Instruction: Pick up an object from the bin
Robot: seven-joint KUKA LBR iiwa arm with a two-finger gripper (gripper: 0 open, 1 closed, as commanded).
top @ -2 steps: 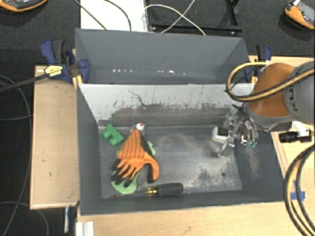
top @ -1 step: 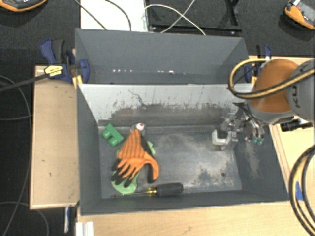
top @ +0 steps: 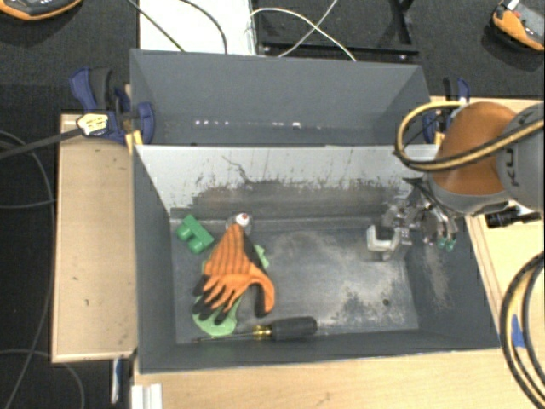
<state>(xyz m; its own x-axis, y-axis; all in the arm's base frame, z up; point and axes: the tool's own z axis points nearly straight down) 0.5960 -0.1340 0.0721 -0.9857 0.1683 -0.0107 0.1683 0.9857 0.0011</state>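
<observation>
— Which thing is the gripper (top: 381, 239) at?

— None that I can pick out. It hangs low over a scuffed, bare stretch of the bin's floor (top: 341, 275), well to the right of the orange glove (top: 234, 271) and near the foot of the right wall.

— Open or closed?

— I can't tell from where I stand. The end of it is a small grey-and-white tangle, and I can't tell either whether it has hold of anything.

— So where do the things lie?

— All by the glove, in the left half of the bin (top: 281, 100). The glove lies flat, cuff toward the back wall, its dark-tipped fingers pointing at the front-left corner. Under those fingers, touching them, a light green piece (top: 213, 324) sticks out. Just up and to the left of the glove sits 1 darker green block (top: 194, 234). At the glove's cuff end is a small white thing with a red tip (top: 243, 221); what it is, I can't say.

— And nearer the arm?

— A screwdriver with a black handle (top: 285, 329), just below and right of the glove, lying along the front wall. Of the 5 things, it is the closest to the gripper, though well apart from it.

— The arm itself?

— It comes in over the right rim, far right of the glove, with an orange cover (top: 468, 156) and looped cables.
</observation>
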